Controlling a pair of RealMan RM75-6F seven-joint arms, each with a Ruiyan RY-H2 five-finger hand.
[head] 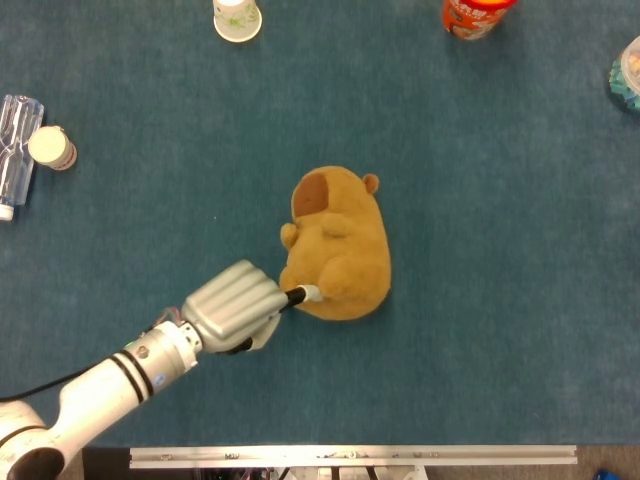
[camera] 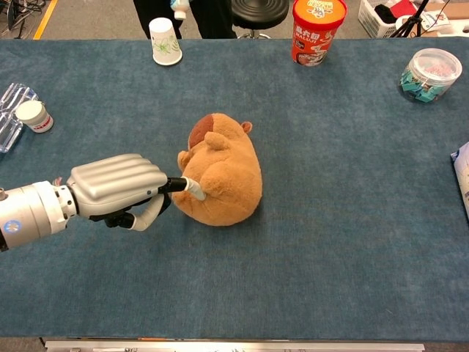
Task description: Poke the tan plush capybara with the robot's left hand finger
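The tan plush capybara [head: 340, 250] [camera: 223, 176] lies on the blue table cloth near the middle, brown patch on its head toward the far side. My left hand [head: 232, 307] [camera: 117, 187] sits just to its near-left, most fingers curled in and one finger [head: 303, 293] [camera: 189, 188] stretched out. That fingertip touches the plush's lower left flank. The hand holds nothing. My right hand does not show in either view.
A paper cup [camera: 164, 41] and a red tub [camera: 317, 20] stand at the far edge. A clear jar [camera: 431, 73] is far right, a small white bottle [camera: 33, 116] and clear plastic bottle [head: 15, 140] far left. A person stands beyond the table.
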